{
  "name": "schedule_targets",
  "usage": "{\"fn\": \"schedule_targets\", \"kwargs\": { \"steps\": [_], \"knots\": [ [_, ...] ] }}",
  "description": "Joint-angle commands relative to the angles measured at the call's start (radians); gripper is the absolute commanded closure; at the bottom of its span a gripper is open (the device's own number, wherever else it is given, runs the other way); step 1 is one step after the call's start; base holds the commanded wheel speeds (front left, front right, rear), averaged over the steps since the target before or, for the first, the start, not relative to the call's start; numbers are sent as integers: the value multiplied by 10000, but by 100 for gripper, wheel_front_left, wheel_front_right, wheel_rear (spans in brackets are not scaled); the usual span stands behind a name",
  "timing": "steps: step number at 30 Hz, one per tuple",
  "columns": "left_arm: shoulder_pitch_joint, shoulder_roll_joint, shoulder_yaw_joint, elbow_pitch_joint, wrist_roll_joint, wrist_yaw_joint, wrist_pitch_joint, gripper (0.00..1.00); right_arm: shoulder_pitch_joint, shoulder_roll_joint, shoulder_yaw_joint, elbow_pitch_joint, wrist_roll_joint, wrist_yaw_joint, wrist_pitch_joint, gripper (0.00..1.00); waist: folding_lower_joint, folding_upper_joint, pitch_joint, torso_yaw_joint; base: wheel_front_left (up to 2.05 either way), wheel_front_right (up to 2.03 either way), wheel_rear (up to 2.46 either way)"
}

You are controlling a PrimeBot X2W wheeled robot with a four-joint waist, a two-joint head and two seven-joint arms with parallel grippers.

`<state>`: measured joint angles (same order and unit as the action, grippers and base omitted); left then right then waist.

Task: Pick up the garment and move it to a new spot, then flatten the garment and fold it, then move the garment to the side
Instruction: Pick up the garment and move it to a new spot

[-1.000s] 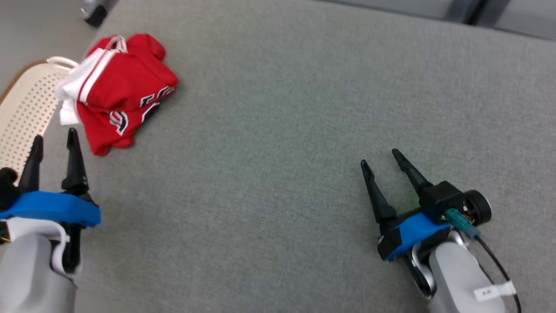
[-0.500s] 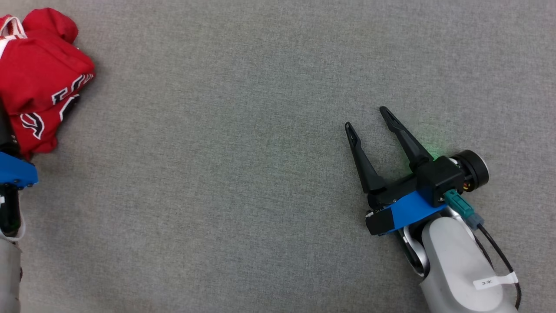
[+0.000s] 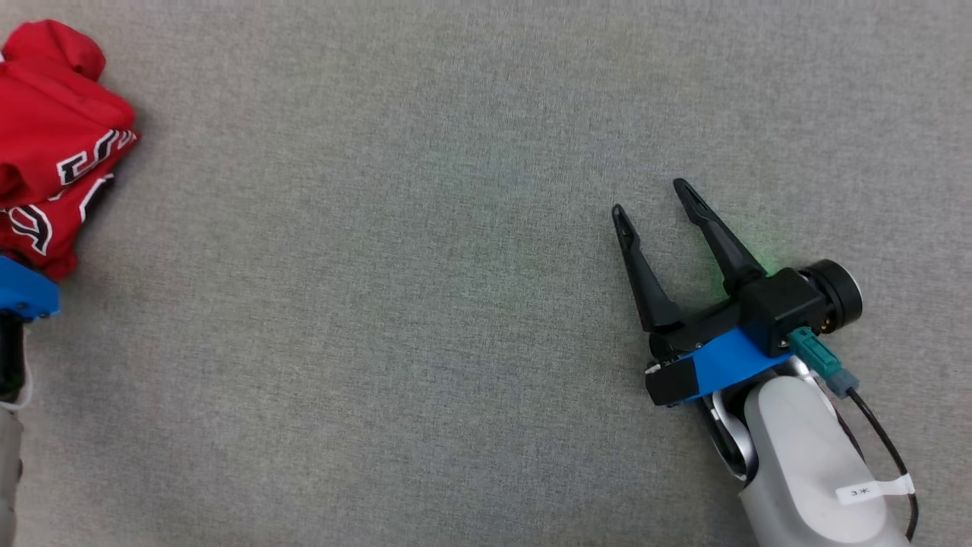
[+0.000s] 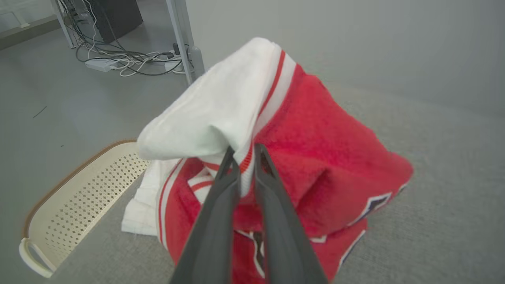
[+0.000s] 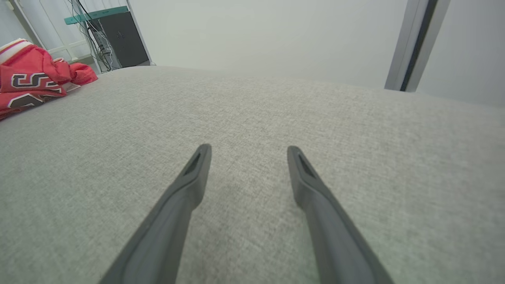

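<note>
A: Where is the garment found, and by what is it held?

B: It is bunched at the far left of the grey cloth-covered worktop, close to the edge. A fold beside its white band is pinched by the left gripper, whose fingers are drawn nearly together on the cloth. The rest of the red cloth is seen lying on the worktop beneath.

A: And the right gripper?

B: Its fingers are held apart over bare worktop at the right, well apart from the garment. Nothing is held.

A: What could go wrong from here?

B: Only a small fold is gripped, so the cloth could be pulled out of the fingers if it is lifted sharply or dragged across the rough surface. The garment is crumpled in layers, so perhaps only one layer is caught. It would then be unrolled rather than carried, and a trailing end could be left behind.

A: Is anything to be avoided nearby?

B: A cream perforated basket is set just beyond the worktop's left edge. A hanging hem could be snagged on its rim if the lift is swung leftward.
</note>
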<state>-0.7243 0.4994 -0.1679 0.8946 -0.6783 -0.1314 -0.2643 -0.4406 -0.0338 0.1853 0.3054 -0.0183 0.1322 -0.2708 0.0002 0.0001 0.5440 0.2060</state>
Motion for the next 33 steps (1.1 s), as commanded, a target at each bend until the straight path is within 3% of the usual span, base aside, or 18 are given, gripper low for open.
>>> {"fn": "schedule_targets", "kwargs": {
  "steps": [1,9,16,25,33],
  "knots": [
    [-166,124,7,-155,-66,12,-1,100,532,-299,-186,386,82,-26,113,0,-2,-1,-137,-73,0,0,0],
    [-168,585,-10,-2429,672,12,-2,100,748,-203,-79,314,904,-16,64,0,-2,-1,-1452,-517,0,0,0],
    [242,360,-451,-4652,1056,12,1,100,1400,-193,56,284,1626,-14,63,0,-2,-1,-2627,-1581,0,0,0],
    [829,-571,-1675,-6544,1107,10,1,100,2017,-184,376,-76,2134,-14,64,0,-2,-1,-3190,-3604,0,0,0],
    [1080,-1465,-3363,-6947,1151,10,1,100,2316,-187,956,-559,2323,-14,63,0,-2,-1,-2930,-5267,0,0,0]
  ]
}}
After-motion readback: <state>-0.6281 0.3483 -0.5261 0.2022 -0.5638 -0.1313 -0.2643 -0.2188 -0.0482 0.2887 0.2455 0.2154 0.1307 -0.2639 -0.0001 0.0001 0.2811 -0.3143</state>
